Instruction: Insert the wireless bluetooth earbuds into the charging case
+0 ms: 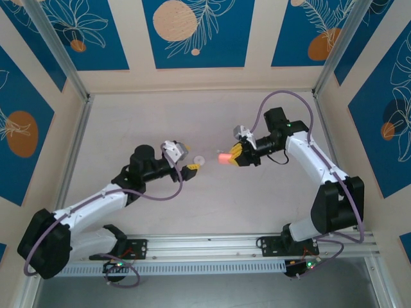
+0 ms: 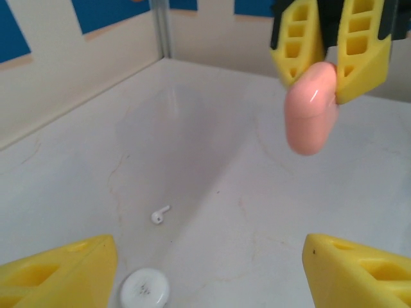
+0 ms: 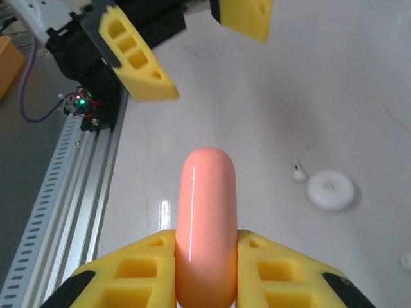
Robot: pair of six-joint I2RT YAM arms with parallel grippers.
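Note:
My right gripper (image 1: 231, 157) is shut on the salmon-pink charging case (image 1: 223, 158) and holds it above the table. The case (image 3: 207, 212) sticks out forward between the yellow fingers (image 3: 128, 276) and looks closed. In the left wrist view the case (image 2: 311, 115) hangs at the upper right. My left gripper (image 1: 192, 168) faces it, open, with nothing between its fingers (image 2: 58, 273). One whitish earbud (image 2: 159, 215) lies on the table below and ahead of the left gripper. A second earbud (image 3: 298, 171) lies beside a white disc (image 3: 330, 190).
The white disc (image 2: 145, 289) rests on the table (image 1: 257, 199) between the two grippers, close to the left fingertips. A small whitish speck (image 3: 406, 260) lies at the right edge of the right wrist view. An aluminium rail (image 1: 212, 244) runs along the near edge.

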